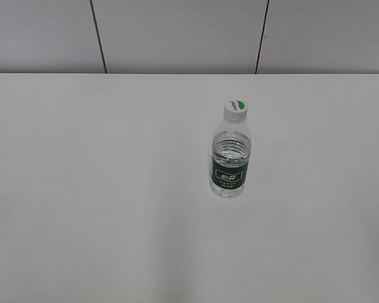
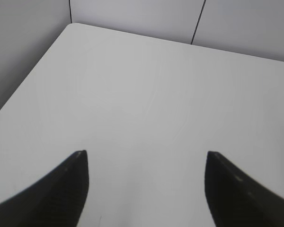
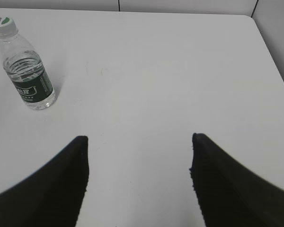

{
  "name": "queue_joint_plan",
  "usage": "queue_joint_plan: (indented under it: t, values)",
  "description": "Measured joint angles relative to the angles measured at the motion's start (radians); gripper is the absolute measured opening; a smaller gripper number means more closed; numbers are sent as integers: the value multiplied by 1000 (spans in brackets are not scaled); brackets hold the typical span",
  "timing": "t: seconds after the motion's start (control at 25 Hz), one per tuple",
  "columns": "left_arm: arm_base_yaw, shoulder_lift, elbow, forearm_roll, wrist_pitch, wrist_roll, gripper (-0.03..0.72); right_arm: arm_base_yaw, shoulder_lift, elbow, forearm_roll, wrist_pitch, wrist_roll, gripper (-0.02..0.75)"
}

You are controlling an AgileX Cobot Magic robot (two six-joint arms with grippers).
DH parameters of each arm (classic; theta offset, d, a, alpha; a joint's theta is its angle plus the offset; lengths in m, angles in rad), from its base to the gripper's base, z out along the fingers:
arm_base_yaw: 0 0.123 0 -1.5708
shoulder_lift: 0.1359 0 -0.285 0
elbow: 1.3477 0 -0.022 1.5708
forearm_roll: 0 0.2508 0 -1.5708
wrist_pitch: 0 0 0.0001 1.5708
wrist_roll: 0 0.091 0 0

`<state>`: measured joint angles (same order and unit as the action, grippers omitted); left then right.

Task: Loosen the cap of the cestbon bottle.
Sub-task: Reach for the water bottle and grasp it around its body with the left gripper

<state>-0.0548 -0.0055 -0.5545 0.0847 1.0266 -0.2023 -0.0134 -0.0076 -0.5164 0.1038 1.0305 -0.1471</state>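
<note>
Item 1 – right gripper (image 3: 139,142): nearest thing in right wrist view. Two dark fingers spread wide, nothing btwn them, bare table (image 3: 146,85) below. Released, holding nothing.

Item 2 – left gripper (image 2: 146,158): same in left wrist view. Fingers apart, empty, over bare tabletop; far-left rounded table corner and grey wall panels beyond. No bottle in this view.

Item 3 – cestbon bottle (image 1: 230,161): upright, alone on white table, right of centre in exterior view, mid-depth. Clear ribbed body, dark green label band w/ white lettering low on the body. Looks filled to the shoulder. In right wrist view it sits far-left of the right gripper, well apart.

Item 4 – cap (image 1: 235,110): white, green leaf mark on top, seated on bottle neck. Appears fully closed; task not yet begun, by my reading. Neither arm shows in exterior view.

Risks (judgement):
- Bottle is small, narrow base, unsupported. If one gripper twists the cap w/o the other clamping the body, whole bottle likely spins or tips.
- Thin plastic body: hard squeeze could dent it; once cap loosens, water may spurt.
- Cap much smaller than bottle; off-centre grasp could slip off or knock bottle over on approach.
- Left gripper has no sight of the bottle; its reach starts blind.
- Smooth tabletop, bottle may slide if nudged.
</note>
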Motion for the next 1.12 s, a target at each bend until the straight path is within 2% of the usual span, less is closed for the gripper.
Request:
queue_joint_plan:
  t: [0.4, 0.52, 0.72, 0.96, 1.12]
  values:
    - [0, 150, -78, -52, -157, 8, 583, 0, 0, 0, 0, 0, 0, 517]
    - [0, 236, -76, -116, -228, 105, 581, 0, 0, 0, 0, 0, 0, 517]
    - [0, 399, -76, -267, -447, 316, 549, 0, 0, 0, 0, 0, 0, 517]
    - [-1, 662, -75, -311, -663, 446, 541, 0, 0, 0, 0, 0, 0, 517]
    - [-30, 887, -75, -332, -828, 503, 540, 0, 0, 0, 0, 0, 0, 517]
